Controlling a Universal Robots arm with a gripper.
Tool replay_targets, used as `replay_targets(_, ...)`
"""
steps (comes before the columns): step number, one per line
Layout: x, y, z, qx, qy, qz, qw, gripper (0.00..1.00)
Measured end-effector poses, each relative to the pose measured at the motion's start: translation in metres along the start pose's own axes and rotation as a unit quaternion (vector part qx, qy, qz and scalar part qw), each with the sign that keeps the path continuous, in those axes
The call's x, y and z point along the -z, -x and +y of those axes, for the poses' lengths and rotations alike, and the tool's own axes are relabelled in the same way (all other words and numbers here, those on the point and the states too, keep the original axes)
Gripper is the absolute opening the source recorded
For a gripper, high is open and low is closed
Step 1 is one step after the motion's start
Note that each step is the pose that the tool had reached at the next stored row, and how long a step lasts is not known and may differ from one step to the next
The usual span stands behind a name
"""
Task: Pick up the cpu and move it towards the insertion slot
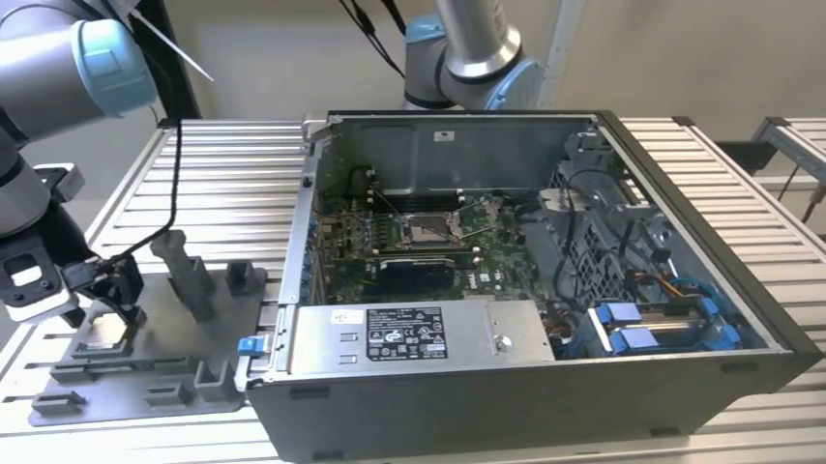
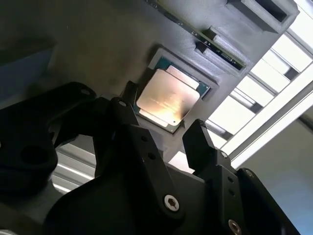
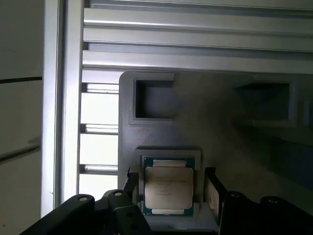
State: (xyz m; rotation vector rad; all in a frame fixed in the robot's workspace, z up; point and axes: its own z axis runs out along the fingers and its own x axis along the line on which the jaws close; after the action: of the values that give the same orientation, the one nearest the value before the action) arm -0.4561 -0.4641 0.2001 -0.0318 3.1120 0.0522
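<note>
One case (image 1: 516, 406) holds the slot (image 1: 427, 229); well apart, at the exterior view's left, over the fixture (image 1: 155, 358), the open end effector (image 2: 159, 117) straddles the cpu (image 3: 168, 188) seated flat in it. An off-centre close could tilt the cpu and jam it in its seat.

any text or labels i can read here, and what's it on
None can be read.
White label on the silver box: print too small.
Sticker on the case back wall: too small.
Top of the cpu: faint marks, too blurred.
</note>
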Motion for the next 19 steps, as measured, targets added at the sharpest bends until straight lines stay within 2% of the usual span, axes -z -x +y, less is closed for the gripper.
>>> replay_targets(7,-0.0066,-0.0005,-0.0014,0.002,0.0001,0.0001,1.0,1.0)
replay_targets(12,-0.0094,-0.0009,-0.0048,0.003,0.0002,0.0001,1.0,1.0)
replay_targets(19,-0.013,-0.0018,-0.0055,0.003,0.0003,0.0002,1.0,1.0)
